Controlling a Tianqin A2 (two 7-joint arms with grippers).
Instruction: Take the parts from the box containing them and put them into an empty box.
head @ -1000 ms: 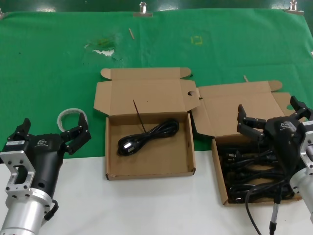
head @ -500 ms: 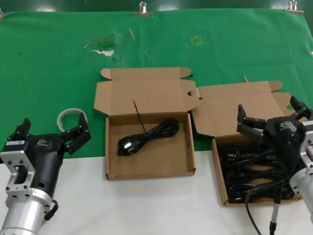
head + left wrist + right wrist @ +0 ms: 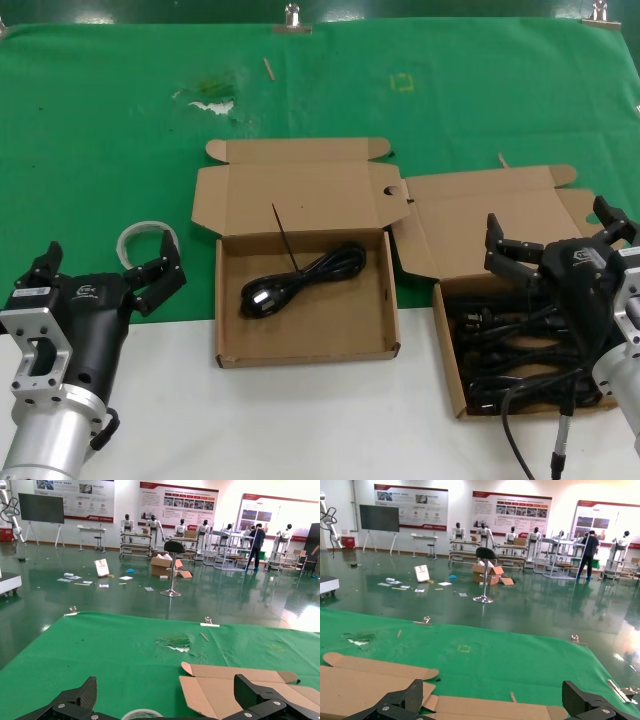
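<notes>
Looking from your left, the left gripper point(image 3: 105, 270) hovers wide open and empty near a tape roll point(image 3: 146, 238). Mid-bench, the box point(image 3: 306, 345) holds one cord point(image 3: 300, 280). Rightward, the right gripper point(image 3: 555, 240) hangs wide open, empty, above the parts point(image 3: 510, 345) in the box containing them point(image 3: 448, 350).

matt brown cardboard boxes point(image 3: 305, 260), black rubbery cords point(image 3: 300, 281), green cloth point(image 3: 100, 150)

A robotics exhibition hall: humanoid robots point(image 3: 483, 534) on stands, wall posters point(image 3: 512, 512), glossy green floor point(image 3: 530, 607).
</notes>
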